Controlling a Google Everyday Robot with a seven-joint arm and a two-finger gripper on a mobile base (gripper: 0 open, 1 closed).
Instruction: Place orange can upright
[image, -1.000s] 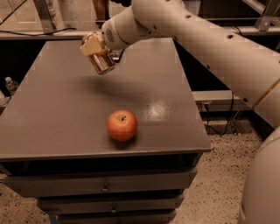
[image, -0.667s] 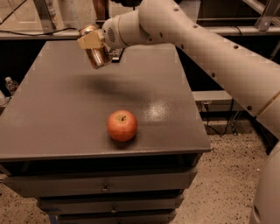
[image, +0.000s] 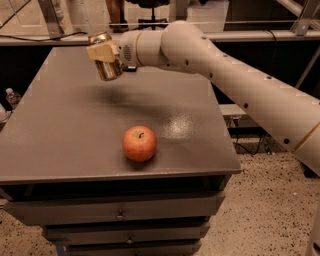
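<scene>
While my gripper (image: 103, 51) clasped the copper-orange metal can (image: 109, 70) mid-body above the grey table (image: 60, 140)'s far left, I judged it light, slick, dentable.

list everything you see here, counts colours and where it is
orange can: one, copper-orange with a silver top, held in the air above the far left part of the table, slightly tilted
apple: one, red-orange, on the table near the front edge, apart from the can
table: one, grey top, fills the middle of the view
drawers: a stack, grey, under the table top
floor: speckled, lower right
arm: one, cream, reaching in from the right over the table
claw: one, beige pads, closed around the orange can above the table's far left
</scene>
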